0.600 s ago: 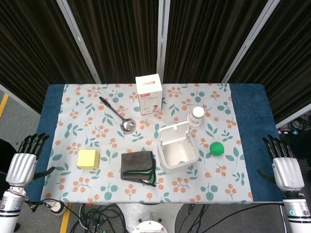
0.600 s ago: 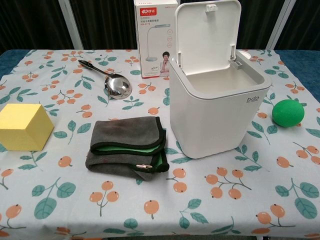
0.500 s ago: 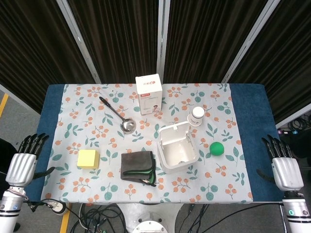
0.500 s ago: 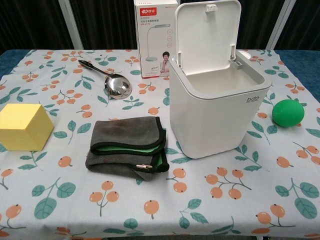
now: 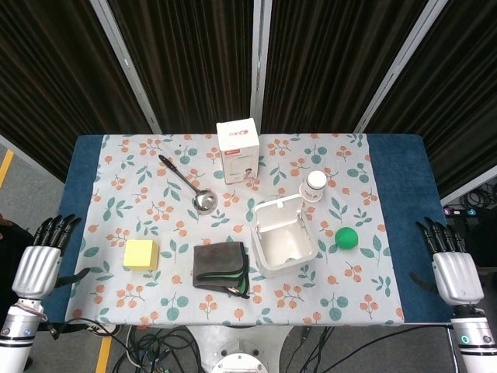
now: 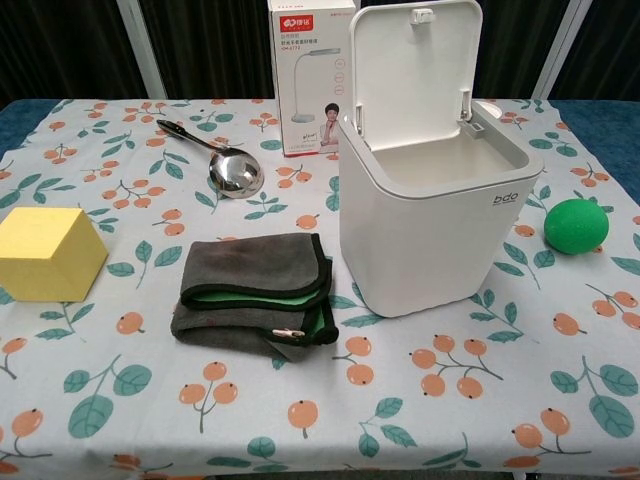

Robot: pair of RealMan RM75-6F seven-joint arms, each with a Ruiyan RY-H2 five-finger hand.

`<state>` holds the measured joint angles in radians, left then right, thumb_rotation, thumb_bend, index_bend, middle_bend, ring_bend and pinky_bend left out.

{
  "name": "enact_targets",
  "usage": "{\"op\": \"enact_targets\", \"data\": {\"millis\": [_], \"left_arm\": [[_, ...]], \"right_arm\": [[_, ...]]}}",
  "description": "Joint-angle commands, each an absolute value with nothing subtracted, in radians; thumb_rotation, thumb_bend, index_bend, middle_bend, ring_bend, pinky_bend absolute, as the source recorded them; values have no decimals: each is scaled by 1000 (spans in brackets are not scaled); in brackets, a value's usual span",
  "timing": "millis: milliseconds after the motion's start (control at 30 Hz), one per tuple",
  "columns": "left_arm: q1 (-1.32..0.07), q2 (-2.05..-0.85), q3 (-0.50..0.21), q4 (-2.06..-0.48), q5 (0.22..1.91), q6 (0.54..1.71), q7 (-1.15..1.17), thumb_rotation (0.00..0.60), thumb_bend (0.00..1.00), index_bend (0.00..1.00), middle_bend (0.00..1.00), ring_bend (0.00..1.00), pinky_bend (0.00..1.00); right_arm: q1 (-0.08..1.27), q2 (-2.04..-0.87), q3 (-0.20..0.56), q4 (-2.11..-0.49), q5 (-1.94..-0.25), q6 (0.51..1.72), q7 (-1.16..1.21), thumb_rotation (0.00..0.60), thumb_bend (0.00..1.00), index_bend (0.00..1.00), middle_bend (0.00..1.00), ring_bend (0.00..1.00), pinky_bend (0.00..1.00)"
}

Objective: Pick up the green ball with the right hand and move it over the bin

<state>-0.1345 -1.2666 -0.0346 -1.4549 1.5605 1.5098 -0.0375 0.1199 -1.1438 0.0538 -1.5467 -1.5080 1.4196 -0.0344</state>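
The green ball lies on the flowered tablecloth just right of the white bin, whose lid stands open. My right hand hangs off the table's right edge, well right of the ball, fingers spread and holding nothing. My left hand is off the left edge, likewise empty with fingers apart. Neither hand shows in the chest view.
A yellow block, a folded grey-green cloth, a ladle, a lamp box and a small white jar sit on the tablecloth. The jar stands just behind the bin and ball.
Both hands have stayed at about the same height at the table's sides. Nothing on the table has moved.
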Motion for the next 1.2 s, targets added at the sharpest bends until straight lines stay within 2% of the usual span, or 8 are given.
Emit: {"op": "enact_targets", "data": {"millis": [33, 300, 433, 667, 967, 1200], "left_arm": [[-132, -1270, -32, -1451, 1561, 1511, -34, 600, 0, 85, 76, 0, 67], [-128, -1272, -26, -1447, 1573, 1521, -41, 600, 0, 85, 76, 0, 66], [-128, -1274, -26, -1444, 1571, 1520, -43, 600, 0, 85, 76, 0, 66], [-126, -1277, -23, -1440, 1575, 1522, -46, 600, 0, 85, 76, 0, 66], [-128, -1276, -23, -1440, 1575, 1519, -51, 600, 0, 85, 76, 0, 66], [-129, -1277, -21, -1433, 1573, 1512, -61, 600, 0, 85, 76, 0, 66]], "right_arm": [[125, -1132, 50, -1560, -1502, 1403, -50, 600, 51, 0, 0, 0, 0], [172, -1141, 42, -1587, -1494, 1315, -111, 600, 51, 0, 0, 0, 0], [221, -1158, 69, -1601, -1439, 1240, -192, 600, 52, 0, 0, 0, 0], [333, -1216, 105, -1600, -1328, 1073, -329, 600, 54, 0, 0, 0, 0], [425, -1314, 116, -1528, -1239, 962, -403, 600, 61, 0, 0, 0, 5], [464, -1378, 108, -1483, -1209, 930, -415, 600, 86, 0, 15, 0, 130]]}}
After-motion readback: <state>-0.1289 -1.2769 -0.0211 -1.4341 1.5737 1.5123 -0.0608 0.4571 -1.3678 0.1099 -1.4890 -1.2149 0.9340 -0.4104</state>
